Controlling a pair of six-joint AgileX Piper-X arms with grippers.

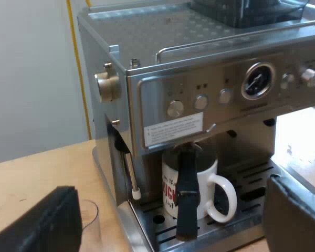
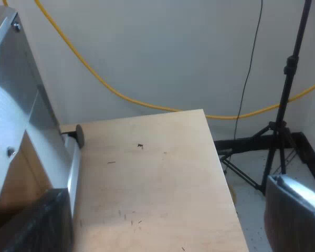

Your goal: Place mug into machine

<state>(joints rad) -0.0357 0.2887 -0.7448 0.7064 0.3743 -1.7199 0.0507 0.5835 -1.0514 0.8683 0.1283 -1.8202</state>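
- While my left gripper [image 1: 165, 231] hangs with fingers spread wide and empty, a measuring glass [image 1: 89, 220] stands just beside one finger.
- Past them, the mug [image 1: 206, 181] sits on the drip tray [image 1: 247, 181] under the espresso machine [image 1: 199, 68], its ear at about four o'clock.
- The holder's dark handle [image 1: 188, 194] runs toward six o'clock across the mug's face.
- My right gripper [image 2: 168, 226], fingers apart and holding nothing, is over the wooden table [image 2: 147, 173].

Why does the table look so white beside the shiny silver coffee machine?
Left wrist view: strong light washes the pale wooden table out beyond the steel espresso machine, while the white mug with red lettering stands shaded on its drip tray. Right wrist view: glare whitens the machine's metal side; the table is evenly lit.
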